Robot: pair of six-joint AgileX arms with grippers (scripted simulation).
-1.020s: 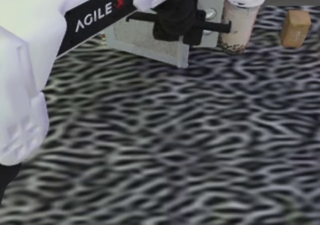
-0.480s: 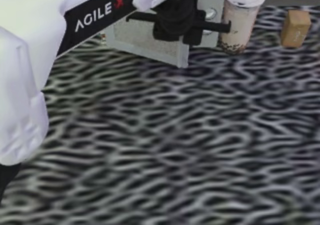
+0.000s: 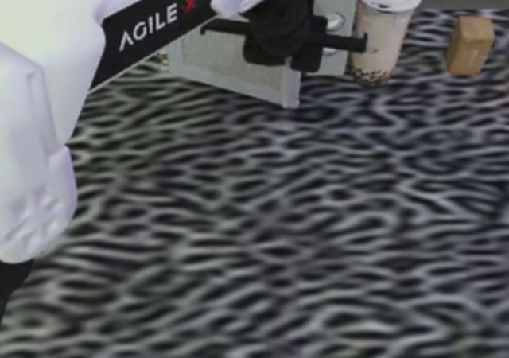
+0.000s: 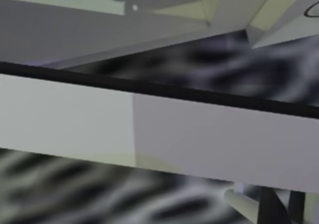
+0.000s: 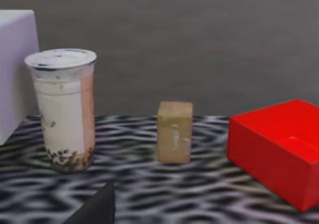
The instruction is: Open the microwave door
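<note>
Microwave [image 3: 334, 8] sits at the tabletop's far edge w/ its door [image 3: 238, 68] swung partway out, your left gripper [image 3: 282, 48] on it, grip can't be told, so a sloppy pull could slip off or bump the cup [image 3: 382, 28] beside it.

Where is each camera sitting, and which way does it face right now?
Top view: above the table, looking down; shows my left arm reaching to the microwave, its left gripper at the swung-out microwave door, plus the cup and tan block.
Left wrist view: on the left wrist, pressed close to the door's edge; none of the arm is clearly visible.
Right wrist view: on the right wrist, level across the table at the cup, block and a red box; dark gripper tip low.
Shared: top and right wrist views both show the cup and the block.
</note>
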